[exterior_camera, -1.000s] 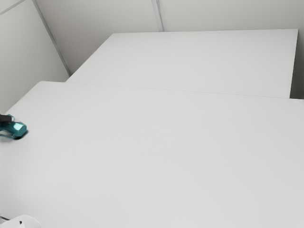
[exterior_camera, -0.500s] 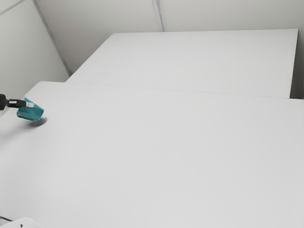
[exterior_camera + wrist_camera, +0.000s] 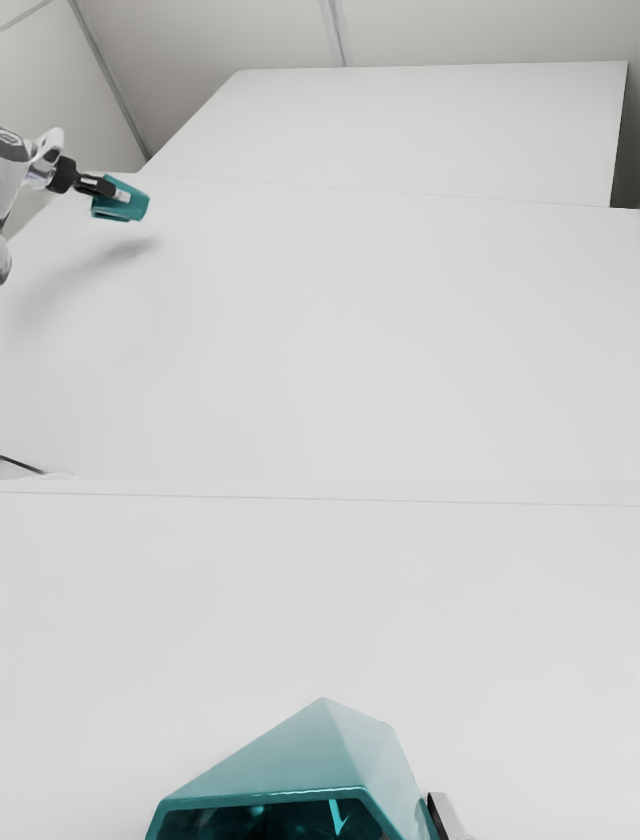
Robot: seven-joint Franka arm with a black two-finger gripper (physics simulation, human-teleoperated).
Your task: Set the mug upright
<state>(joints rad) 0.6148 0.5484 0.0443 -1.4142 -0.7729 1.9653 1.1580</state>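
Note:
My gripper [image 3: 121, 197] holds the teal faceted mug [image 3: 136, 209] off the table, near the exterior view's left edge. A shadow lies on the table below it, apart from the mug. The mug is tilted, not upright. In the wrist view, the mug [image 3: 280, 765] turns its dark open mouth toward the hand. The gripper [image 3: 410, 826] pinches its side wall, with one finger [image 3: 446, 816] against the outside and a small grey piece of the other at the inside of the rim, mostly hidden.
The white table [image 3: 380, 320] spreads out below and to the exterior view's right of the mug. Another white surface [image 3: 400, 130] adjoins its far edge, with pale walls behind. A dark cable [image 3: 20, 464] and a white object lie at the exterior view's lower left corner.
The mug has risen from the table and travelled toward the exterior view's right with my gripper, its tilt changing. More of my arm has come into sight.

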